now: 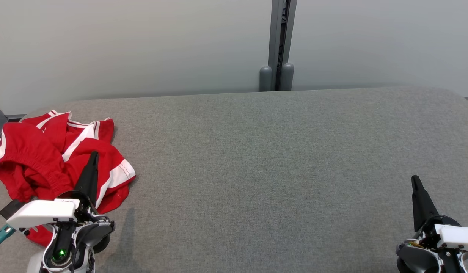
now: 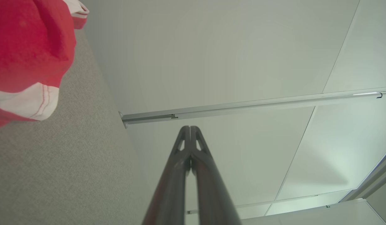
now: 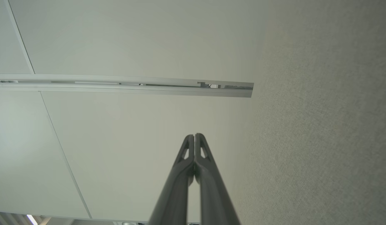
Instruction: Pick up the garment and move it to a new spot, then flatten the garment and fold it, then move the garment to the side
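Note:
The garment [image 1: 48, 151] is red with white stripes and lies crumpled in a heap at the far left of the grey fabric surface [image 1: 256, 170]. My left gripper [image 1: 93, 154] is shut, with nothing between its fingers, and its dark tip stands in front of the heap's right side. In the left wrist view that gripper [image 2: 190, 127] points at the pale wall, and the garment [image 2: 27, 47] sits at the upper left. My right gripper [image 1: 415, 178] is shut and empty at the lower right, far from the garment. The right wrist view shows that gripper [image 3: 195, 135] with fingers pressed together.
A pale wall [image 1: 143, 45] rises behind the surface, with a grey vertical post [image 1: 277, 45] near its middle. The surface's back edge curves down at both ends. A teal-tipped part [image 1: 0, 237] shows beside my left arm.

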Robot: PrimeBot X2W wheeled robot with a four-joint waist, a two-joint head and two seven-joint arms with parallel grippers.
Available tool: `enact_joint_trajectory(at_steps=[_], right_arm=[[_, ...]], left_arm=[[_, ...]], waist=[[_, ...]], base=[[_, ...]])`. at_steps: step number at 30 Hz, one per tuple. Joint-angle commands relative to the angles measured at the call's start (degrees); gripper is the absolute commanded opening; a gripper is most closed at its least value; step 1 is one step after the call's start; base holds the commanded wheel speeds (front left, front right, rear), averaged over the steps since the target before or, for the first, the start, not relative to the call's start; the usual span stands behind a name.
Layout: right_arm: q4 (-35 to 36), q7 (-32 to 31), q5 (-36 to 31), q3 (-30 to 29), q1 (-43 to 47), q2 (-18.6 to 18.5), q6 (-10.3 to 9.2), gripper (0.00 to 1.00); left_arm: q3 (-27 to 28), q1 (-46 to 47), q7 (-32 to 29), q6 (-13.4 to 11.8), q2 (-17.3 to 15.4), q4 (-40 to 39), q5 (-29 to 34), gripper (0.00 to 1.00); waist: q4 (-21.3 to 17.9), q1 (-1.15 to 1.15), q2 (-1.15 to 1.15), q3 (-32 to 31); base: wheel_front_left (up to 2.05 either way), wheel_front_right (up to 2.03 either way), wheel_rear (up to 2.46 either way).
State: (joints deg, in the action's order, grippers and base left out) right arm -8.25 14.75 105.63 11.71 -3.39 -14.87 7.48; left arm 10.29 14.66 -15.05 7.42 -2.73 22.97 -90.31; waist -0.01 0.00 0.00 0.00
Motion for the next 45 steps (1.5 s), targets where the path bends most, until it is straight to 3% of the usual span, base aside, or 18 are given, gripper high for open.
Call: enact_joint_trajectory(at_steps=[1, 45], right_arm=[[0.17, 0.36, 0.38, -0.04, -0.56, -0.38, 0.02, 0.0], [0.17, 0.36, 0.37, -0.05, -0.56, -0.38, 0.03, 0.0]], left_arm=[[0.17, 1.2, 0.07, 0.15, -0.32, -0.09, -0.3, 0.0], [0.17, 1.2, 0.07, 0.15, -0.32, -0.09, -0.29, 0.0]], waist=[[0.0, 0.0, 0.0, 0.0], [0.0, 0.0, 0.0, 0.0]], base=[[0.0, 0.0, 0.0], [0.0, 0.0, 0.0]])
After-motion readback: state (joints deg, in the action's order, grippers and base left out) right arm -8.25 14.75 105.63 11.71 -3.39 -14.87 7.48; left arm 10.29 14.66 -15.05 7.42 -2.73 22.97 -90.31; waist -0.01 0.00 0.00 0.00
